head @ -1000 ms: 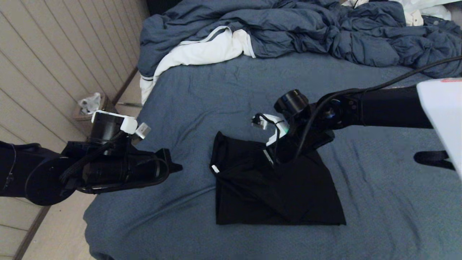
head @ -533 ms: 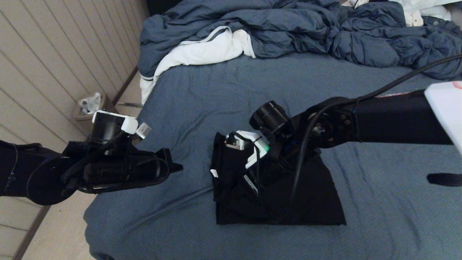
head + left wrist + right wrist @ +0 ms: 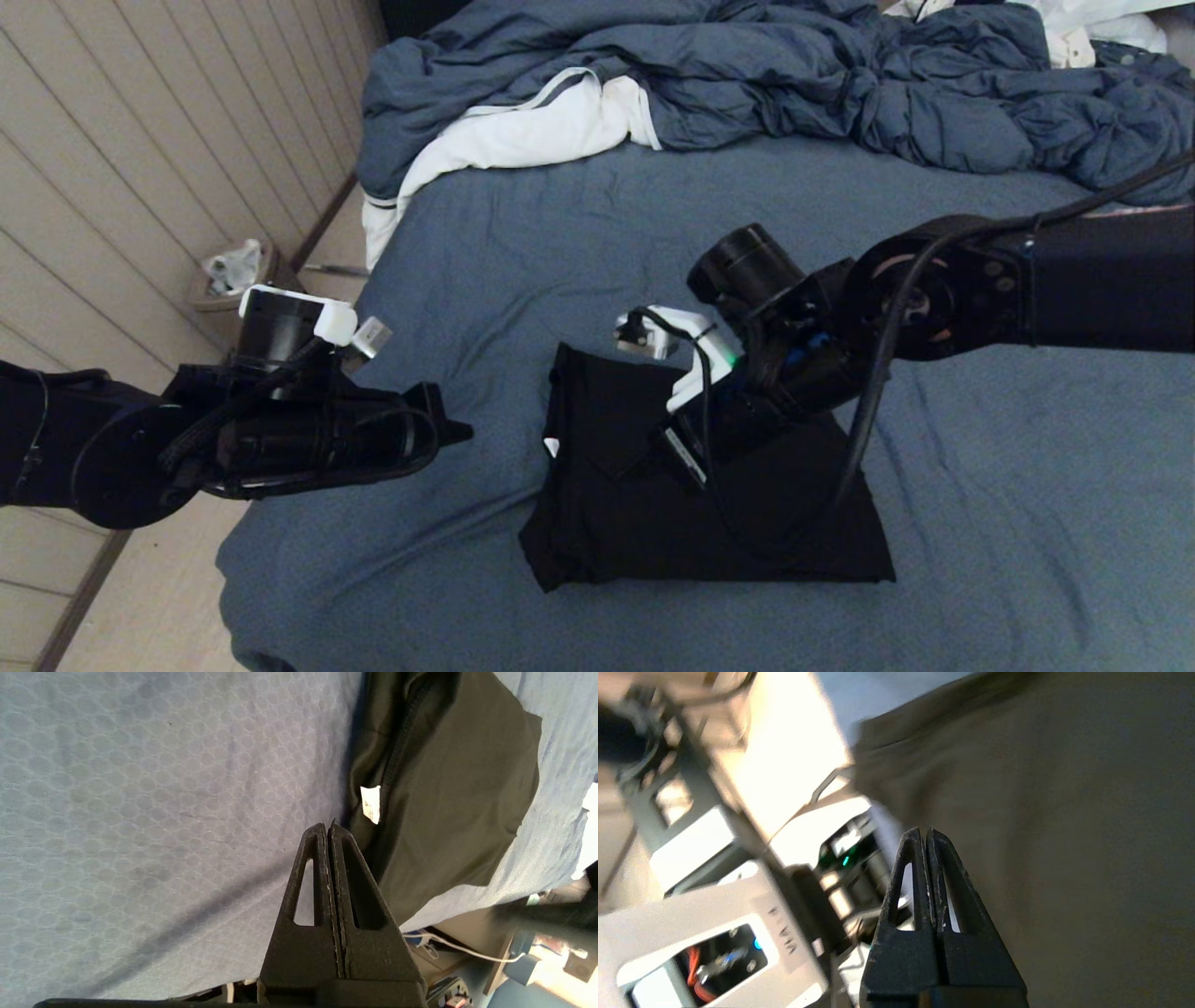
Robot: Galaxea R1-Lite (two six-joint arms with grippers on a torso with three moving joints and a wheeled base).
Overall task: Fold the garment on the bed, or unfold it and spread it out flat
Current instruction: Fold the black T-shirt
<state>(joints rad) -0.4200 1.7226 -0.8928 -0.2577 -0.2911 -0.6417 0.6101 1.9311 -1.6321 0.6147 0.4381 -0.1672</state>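
Head view gives you the whole layout: the garment (image 3: 709, 504) lies folded into a rough black rectangle on the near middle of the bed (image 3: 523, 243), with a small white label (image 3: 551, 447) showing at its left edge. Your right gripper (image 3: 695, 467) hangs over the garment's upper middle, but from here its tips are lost, black against black cloth, so you cannot read them. Your left gripper (image 3: 448, 431) is held over the bed's left edge, just beside the garment and apart from it.

Left wrist view settles what the head view leaves vague on that side: the two fingers (image 3: 314, 858) are pressed together with nothing between them, pointing at bare sheet next to the garment's (image 3: 448, 788) edge. You also see the label (image 3: 370, 804) and a ribbed seam beside it far more plainly.

Right wrist view does the same for the other arm: the fingers (image 3: 915, 858) meet tip to tip, empty, with dark cloth (image 3: 1064, 812) filling the space behind them. Whether the tips touch the cloth you cannot tell.

Only the head view shows the rumpled duvet (image 3: 747, 75) and white cloth (image 3: 523, 135) at the far end of the bed.
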